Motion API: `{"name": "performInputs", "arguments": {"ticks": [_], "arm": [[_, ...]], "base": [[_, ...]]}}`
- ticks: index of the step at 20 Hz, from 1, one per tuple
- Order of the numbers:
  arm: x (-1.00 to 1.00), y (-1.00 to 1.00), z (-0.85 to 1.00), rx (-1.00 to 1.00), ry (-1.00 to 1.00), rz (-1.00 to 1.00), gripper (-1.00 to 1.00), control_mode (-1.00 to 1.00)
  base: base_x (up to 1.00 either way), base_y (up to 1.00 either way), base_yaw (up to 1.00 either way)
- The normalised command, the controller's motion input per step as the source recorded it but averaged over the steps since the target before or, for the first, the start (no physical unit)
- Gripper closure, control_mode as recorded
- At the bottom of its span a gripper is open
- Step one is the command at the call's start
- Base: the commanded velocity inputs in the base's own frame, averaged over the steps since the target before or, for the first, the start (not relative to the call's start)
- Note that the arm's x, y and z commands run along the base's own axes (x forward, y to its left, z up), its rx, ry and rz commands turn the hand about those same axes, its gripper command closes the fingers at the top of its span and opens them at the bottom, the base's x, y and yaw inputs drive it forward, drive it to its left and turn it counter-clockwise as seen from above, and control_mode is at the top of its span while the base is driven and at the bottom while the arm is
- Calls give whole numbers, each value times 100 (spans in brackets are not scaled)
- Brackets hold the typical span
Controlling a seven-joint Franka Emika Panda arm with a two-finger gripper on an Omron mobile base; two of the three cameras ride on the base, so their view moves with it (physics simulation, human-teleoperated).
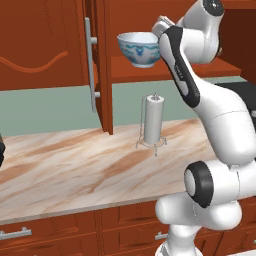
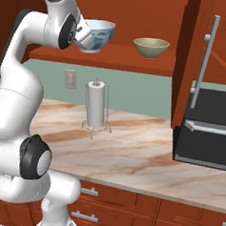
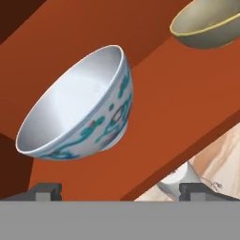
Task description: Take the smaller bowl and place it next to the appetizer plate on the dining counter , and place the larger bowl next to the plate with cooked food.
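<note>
larger bowl (image 3: 79, 105) before spread fingers (image 3: 49, 190)

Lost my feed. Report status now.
End effector open, nothing held, facing the white bowl on the cabinet shelf. Tan bowl beside it, untouched. Nothing between end effector and white bowl.

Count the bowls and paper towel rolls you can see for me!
Bowls: 2, a white porcelain bowl with blue patterns and a plain olive-tan bowl, both on the cabinet shelf.
White paper towel rolls on a wire stand: 1.
Total: 3.
</note>
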Motion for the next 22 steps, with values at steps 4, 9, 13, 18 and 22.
{"name": "performInputs", "arguments": {"ticks": [4,9,13,18,22], "arm": [[65,0,-5,0,4,0,-100,-100],[69,3,-11,0,0,0,-100,-100],[68,14,-12,0,0,0,-100,-100],[46,5,-7,0,0,0,-100,-100],[1,0,-35,-1,8,-3,100,-100]], "base": [[0,0,0],[0,0,0],[0,0,0],[0,0,0],[0,0,0]]}}
